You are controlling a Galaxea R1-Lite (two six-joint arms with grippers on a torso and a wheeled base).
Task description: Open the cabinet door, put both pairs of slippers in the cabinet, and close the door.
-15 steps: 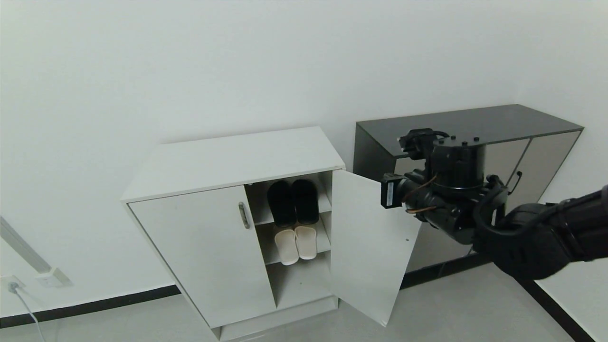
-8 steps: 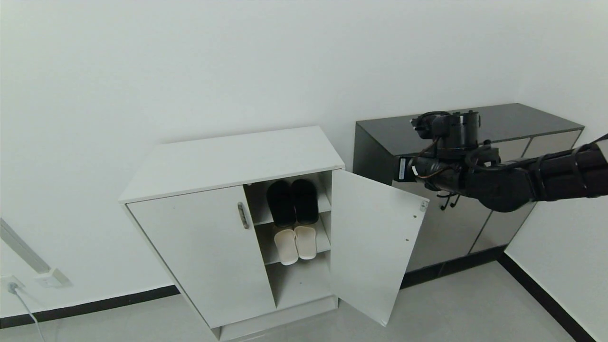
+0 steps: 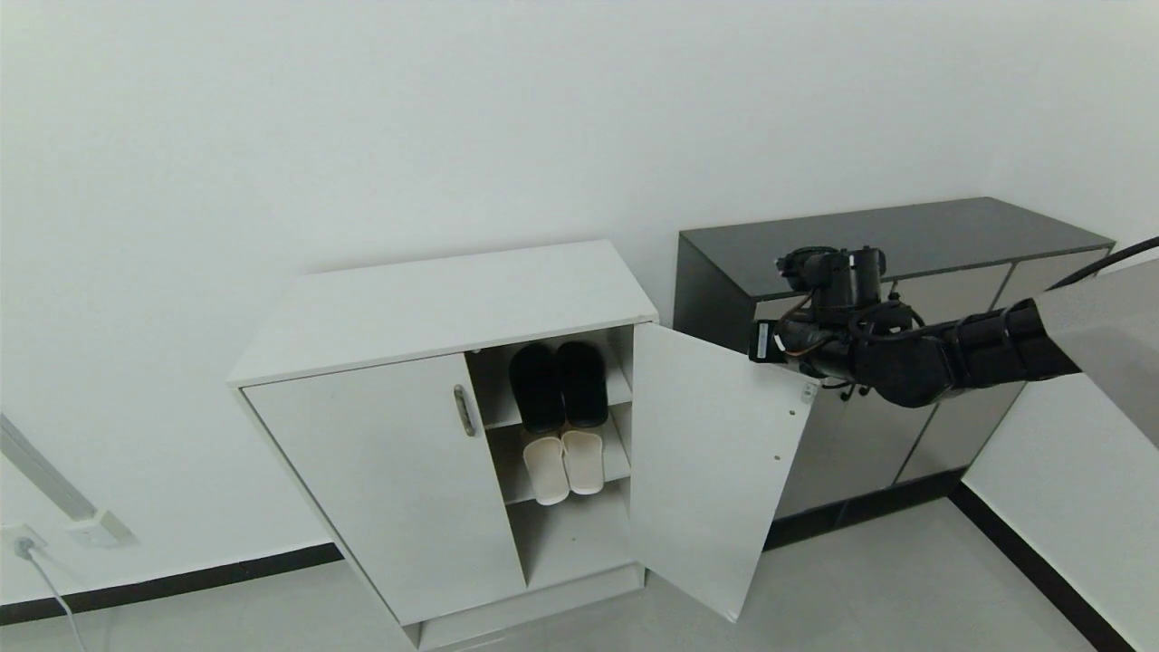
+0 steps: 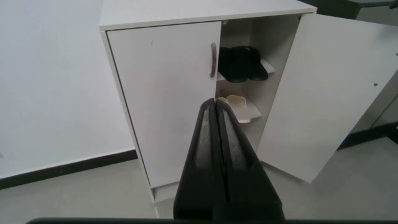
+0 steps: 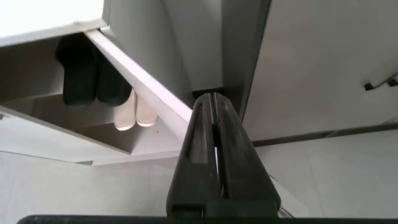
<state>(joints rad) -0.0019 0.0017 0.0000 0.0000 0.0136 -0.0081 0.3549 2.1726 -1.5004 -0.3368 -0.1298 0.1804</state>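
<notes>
Step in hand: closing the door. Black slippers (image 3: 559,385) and white slippers (image 3: 563,464) sit on shelves inside the cabinet (image 3: 435,308). The right door (image 3: 706,453) stands open. The right gripper (image 5: 214,102), pressed together, is just behind the door's free edge. Next move: push the door shut.

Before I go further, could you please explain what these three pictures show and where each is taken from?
This is a two-armed robot on wheels. The wide picture comes from a camera on its head. The other two come from cameras on its wrists, each looking along that arm's jaws, the dark wedge in the foreground. Both sets of jaws are shut and empty. In front stands a white cabinet, its left door closed and its right door open. Black slippers sit on the upper shelf, white slippers on the shelf below. The right arm reaches near the open door's top outer corner, in front of a dark cabinet.
</notes>
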